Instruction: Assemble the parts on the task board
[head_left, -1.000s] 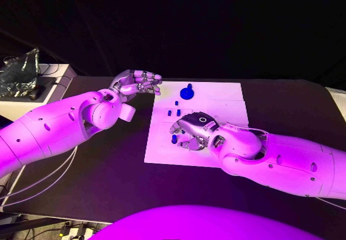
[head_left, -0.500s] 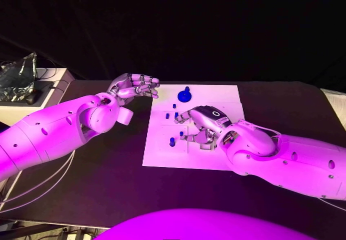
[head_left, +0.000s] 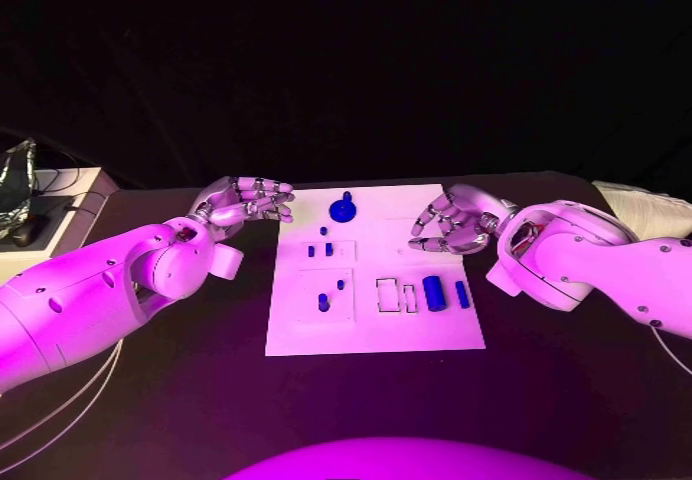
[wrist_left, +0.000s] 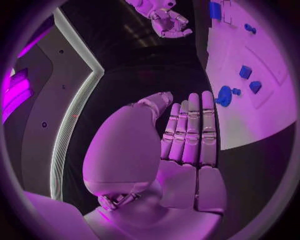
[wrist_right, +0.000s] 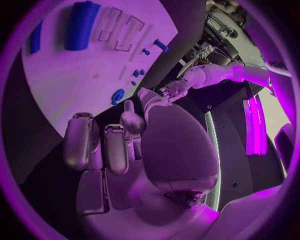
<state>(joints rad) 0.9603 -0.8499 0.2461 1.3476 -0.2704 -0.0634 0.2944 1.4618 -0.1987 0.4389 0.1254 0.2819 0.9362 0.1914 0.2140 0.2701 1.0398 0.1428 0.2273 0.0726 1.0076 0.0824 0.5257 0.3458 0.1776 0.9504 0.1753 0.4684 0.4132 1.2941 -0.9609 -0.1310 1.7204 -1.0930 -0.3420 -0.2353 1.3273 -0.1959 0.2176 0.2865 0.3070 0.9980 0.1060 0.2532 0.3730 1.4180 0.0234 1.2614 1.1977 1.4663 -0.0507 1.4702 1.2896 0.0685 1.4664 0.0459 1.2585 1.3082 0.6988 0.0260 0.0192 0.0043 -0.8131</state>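
Note:
The white task board (head_left: 375, 325) lies in the middle of the black table. On it are a round blue part (head_left: 343, 210) at the far edge, small blue parts (head_left: 326, 236) left of centre, and two blue blocks (head_left: 433, 293) beside empty slot outlines (head_left: 389, 295). My left hand (head_left: 245, 205) hovers off the board's far left corner, fingers side by side (wrist_left: 187, 135), holding nothing. My right hand (head_left: 450, 222) hangs over the board's far right corner with loosely bent fingers (wrist_right: 115, 147), also holding nothing. The right wrist view shows the board (wrist_right: 75, 75) and a block (wrist_right: 80, 25).
A pale side table (head_left: 36, 205) with clutter stands at the far left. Cables (head_left: 58, 395) hang off the table's left side. Bare black tabletop (head_left: 577, 380) surrounds the board.
My right hand has lifted off the board's middle and drawn back to its far right corner, uncovering the two blue blocks. The camera has shifted. The left hand stays put.

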